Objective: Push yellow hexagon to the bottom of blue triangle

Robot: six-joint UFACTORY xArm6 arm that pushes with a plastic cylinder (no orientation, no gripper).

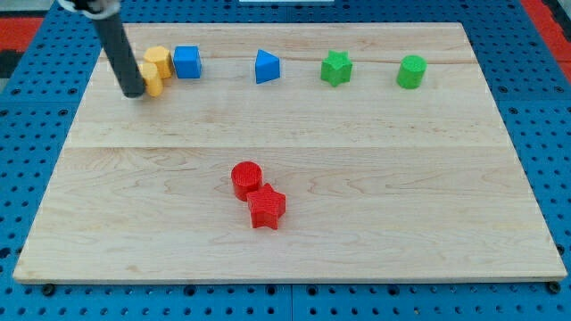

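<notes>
From where I stand the arm carries no pincer, only a dark rod whose tip sits against the view's left side of two yellow blocks at the bench's top-left; the yellow hexagon seems the upper one, touching the blue cube, with another yellow block just below it. It looks a small, light, stiff piece that should slide easily but may spin if nudged off-centre. The blue triangle lies rightward, past that cube; the green star, green cylinder, red cylinder and red star lie well apart.

no readable text, labels, numbers or signs
</notes>
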